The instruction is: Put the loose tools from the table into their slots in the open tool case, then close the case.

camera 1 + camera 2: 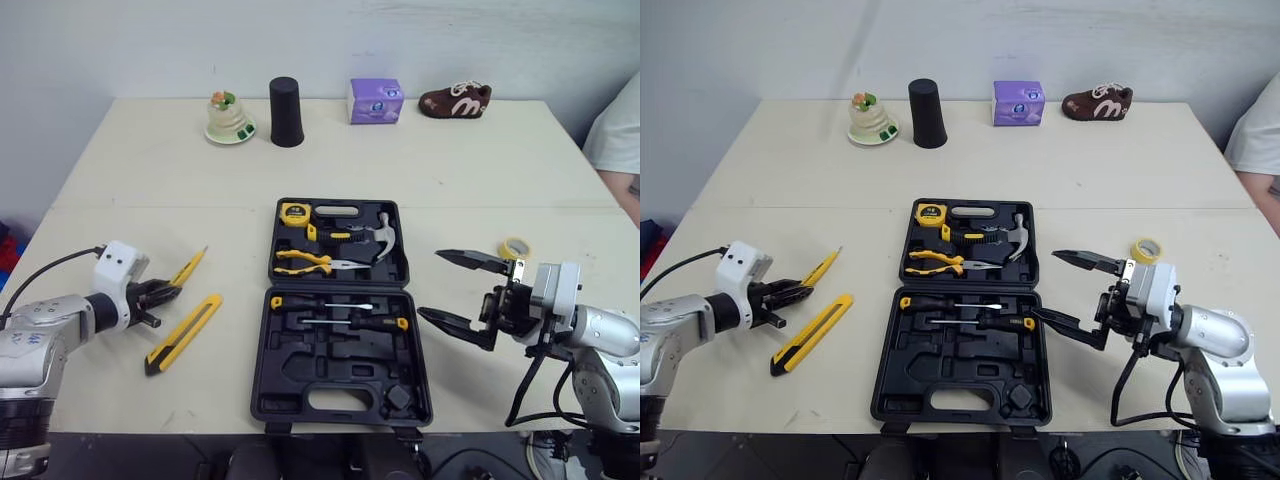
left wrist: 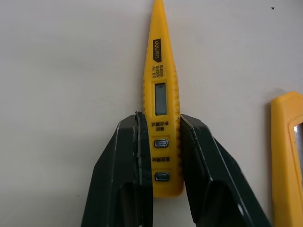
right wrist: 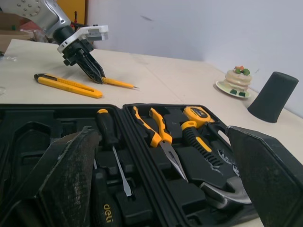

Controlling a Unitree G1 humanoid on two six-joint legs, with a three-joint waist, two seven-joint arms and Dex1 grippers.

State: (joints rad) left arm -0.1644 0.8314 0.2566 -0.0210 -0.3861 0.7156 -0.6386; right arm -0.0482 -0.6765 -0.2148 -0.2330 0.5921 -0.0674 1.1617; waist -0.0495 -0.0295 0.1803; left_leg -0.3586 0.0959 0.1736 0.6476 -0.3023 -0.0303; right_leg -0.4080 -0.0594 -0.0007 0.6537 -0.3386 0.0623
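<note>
The black tool case (image 1: 330, 375) lies open at the table's front middle, holding a tape measure (image 1: 293, 212), hammer (image 1: 378, 238), pliers (image 1: 305, 262) and two screwdrivers (image 1: 330, 305). Left of it lie a yellow tester pen (image 1: 190, 266) and a yellow utility knife (image 1: 184, 333). My left gripper (image 1: 165, 295) is shut on the pen's butt end, which rests on the table; the fingers (image 2: 137, 156) press both its sides. My right gripper (image 1: 430, 284) hangs wide open just right of the case, holding nothing. A yellow tape roll (image 1: 515, 248) lies behind it.
Along the far edge stand a small cake on a plate (image 1: 229, 118), a black cup (image 1: 286, 112), a purple tissue box (image 1: 376, 101) and a brown shoe (image 1: 455, 101). A person's sleeve (image 1: 620, 130) shows at the right edge.
</note>
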